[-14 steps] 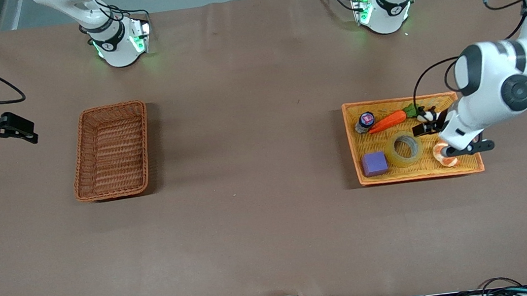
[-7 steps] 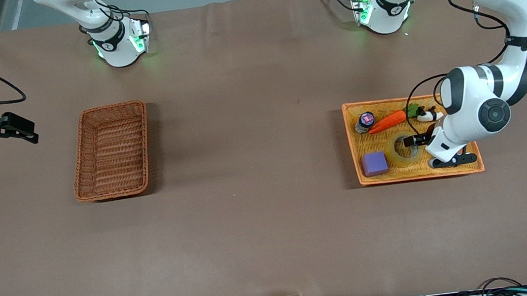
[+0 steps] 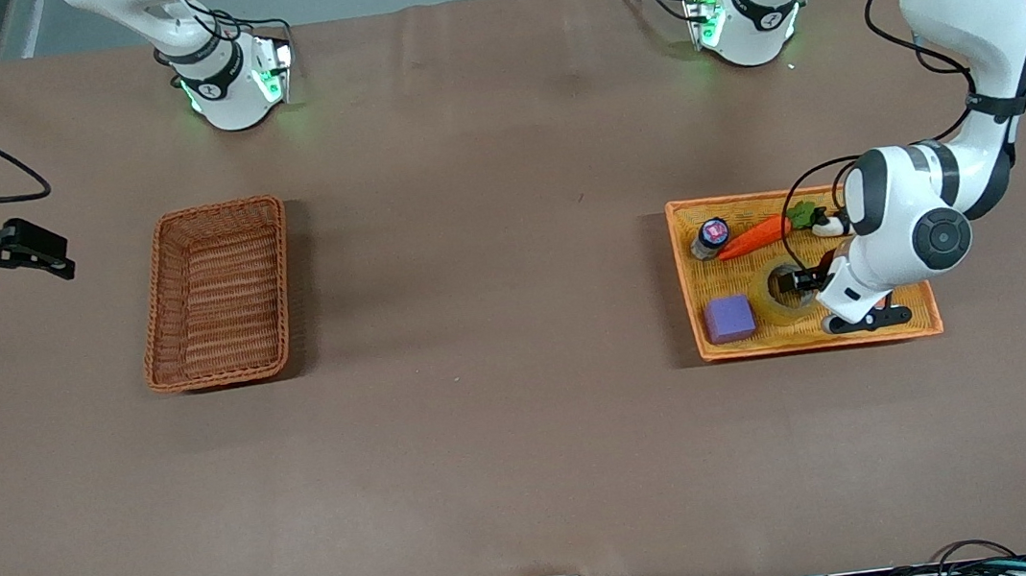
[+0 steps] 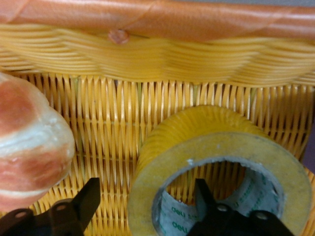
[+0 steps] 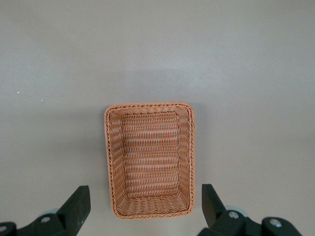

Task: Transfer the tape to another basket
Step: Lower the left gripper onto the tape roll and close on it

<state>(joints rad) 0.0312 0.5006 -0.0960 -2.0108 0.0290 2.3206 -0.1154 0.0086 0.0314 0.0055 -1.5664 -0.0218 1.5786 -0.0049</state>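
The tape, a yellowish roll with a grey-lined hole, lies flat in the orange-yellow tray at the left arm's end of the table. My left gripper is low over it and open. In the left wrist view one finger is in the tape's hole and the other is outside the roll, so the left gripper straddles its wall. The reddish-brown basket stands empty toward the right arm's end. My right gripper waits open in the air beside it; its wrist view shows the basket below the right gripper.
The tray also holds a purple cube, a toy carrot, a small bottle and a bread roll close beside the tape. The tray's raised wall is just past the tape.
My left gripper came nearly straight down to the tape, one finger now inside the hole. The right arm has not moved.
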